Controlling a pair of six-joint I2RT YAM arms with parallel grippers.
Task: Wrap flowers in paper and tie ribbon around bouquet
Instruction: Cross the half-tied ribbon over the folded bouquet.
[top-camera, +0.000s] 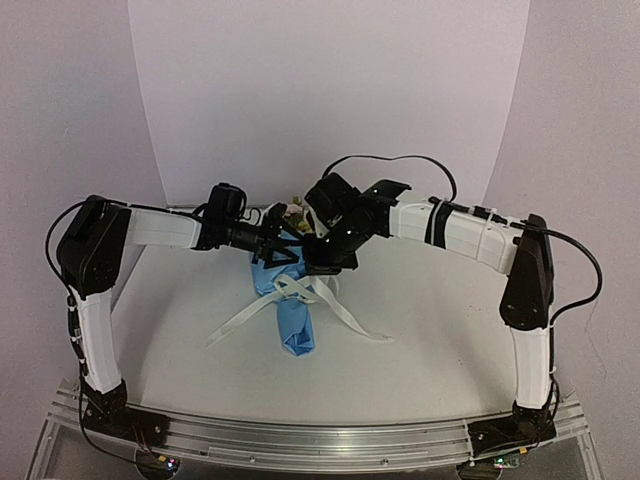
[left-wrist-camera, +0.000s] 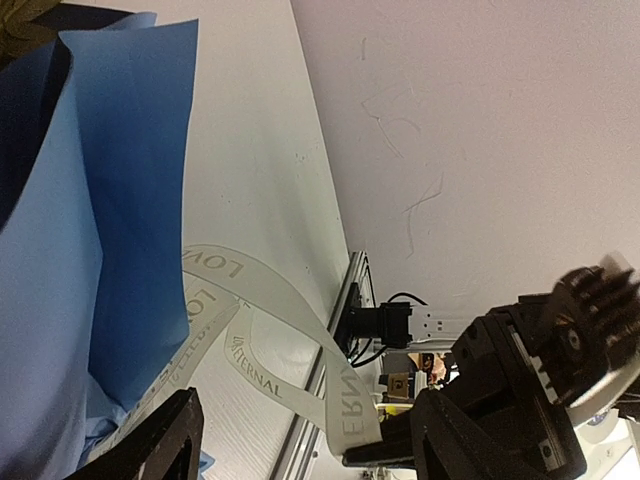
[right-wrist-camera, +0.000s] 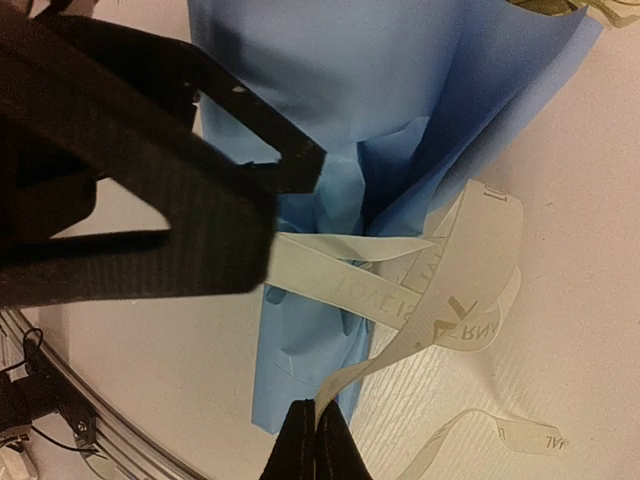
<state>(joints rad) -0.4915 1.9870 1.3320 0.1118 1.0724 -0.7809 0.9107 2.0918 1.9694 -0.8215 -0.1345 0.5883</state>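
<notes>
The bouquet (top-camera: 285, 300) lies on the white table, a blue paper (right-wrist-camera: 350, 100) cone with its narrow end toward me. Its flowers (top-camera: 295, 210) peek out at the far end. The cream ribbon (right-wrist-camera: 400, 300) crosses the cone's middle in loose loops, and its ends trail onto the table at both sides. My right gripper (right-wrist-camera: 318, 425) is shut on one strand of the ribbon just above the cone. My left gripper (left-wrist-camera: 300, 420) stands open beside the paper (left-wrist-camera: 60, 250). The ribbon (left-wrist-camera: 270, 290) strand near its right finger (left-wrist-camera: 470, 430) is clamped in my right gripper.
Both arms meet over the cone's wide end, the grippers close together (top-camera: 300, 245). The aluminium rail (top-camera: 320, 435) runs along the table's near edge. A white backdrop (top-camera: 330, 90) rises behind. The right arm's wrist (left-wrist-camera: 560, 340) fills the left wrist view's lower right.
</notes>
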